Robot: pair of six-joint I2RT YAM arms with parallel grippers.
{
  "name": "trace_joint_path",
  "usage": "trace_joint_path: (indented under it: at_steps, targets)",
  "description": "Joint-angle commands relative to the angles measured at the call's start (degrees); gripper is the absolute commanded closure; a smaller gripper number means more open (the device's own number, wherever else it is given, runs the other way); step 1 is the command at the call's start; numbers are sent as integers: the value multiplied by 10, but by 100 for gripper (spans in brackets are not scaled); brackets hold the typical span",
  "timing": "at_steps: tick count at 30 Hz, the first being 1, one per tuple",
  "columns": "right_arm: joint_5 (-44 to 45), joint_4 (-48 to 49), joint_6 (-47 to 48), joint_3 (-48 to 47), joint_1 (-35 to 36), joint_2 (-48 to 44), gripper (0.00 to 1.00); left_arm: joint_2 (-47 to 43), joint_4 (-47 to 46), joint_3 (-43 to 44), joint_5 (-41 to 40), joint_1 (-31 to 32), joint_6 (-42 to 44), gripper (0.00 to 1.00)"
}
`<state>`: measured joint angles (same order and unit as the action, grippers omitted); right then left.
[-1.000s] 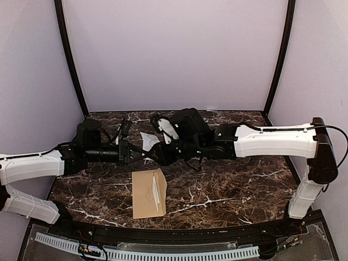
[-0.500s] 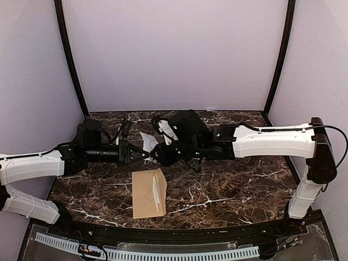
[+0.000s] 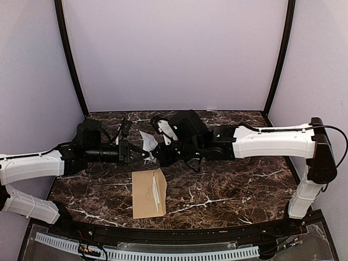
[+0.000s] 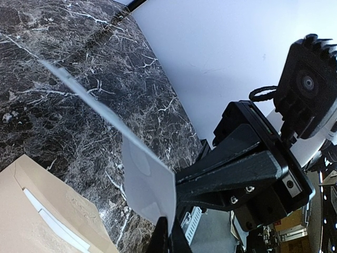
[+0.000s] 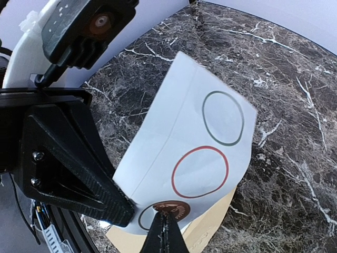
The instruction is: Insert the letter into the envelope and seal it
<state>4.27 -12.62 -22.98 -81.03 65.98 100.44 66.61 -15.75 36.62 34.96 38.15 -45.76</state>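
The envelope (image 3: 145, 194) lies flat on the table (image 3: 234, 185), nearest the arm bases and a little left of centre, its long side running away from them. It is tan, its flap is open to the right, and a thin white strip (image 3: 155, 190) runs along the inside of the flap. Nothing touches it.

Just beyond the envelope and above the table, the two arms reach in from either side and meet. Between them they hold a small white card (image 5: 195, 132) off the marble, tilted, with its far end rising towards the back.

The left gripper (image 4: 164, 237) is clenched on the card's lower corner; in its own view the card shows almost edge-on. The right gripper (image 5: 164, 224) is also closed, its tips pinched together on the rim of a brown round sticker (image 5: 171, 209) at the card's near edge. I cannot tell whether those tips hold the sticker alone or the card with it. The two grippers sit just beside each other on that same edge.

Further up the card are a red circle (image 5: 200, 171) and then a green circle (image 5: 222, 117), both only outlines.

Past the card, the dark marble runs on to pale lilac walls (image 3: 174, 54).
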Motion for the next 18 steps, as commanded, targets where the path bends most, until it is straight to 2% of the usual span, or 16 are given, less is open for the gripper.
trace_joint_path:
  at_steps: [1, 6, 14, 18]
  targets:
    - [-28, 58, -4, 21, 3, -22, 100, -7, -6, 11, 1, 2, -1, 100]
    - [-40, 87, -12, 43, 0, -40, 100, -7, 1, 8, -12, 2, -4, 100]
    - [54, 45, -26, 45, -2, -48, 100, -12, 21, 6, -36, 2, -7, 100]
    - [73, 37, -31, 49, -3, -52, 100, -13, 24, 4, -39, 2, -9, 100]
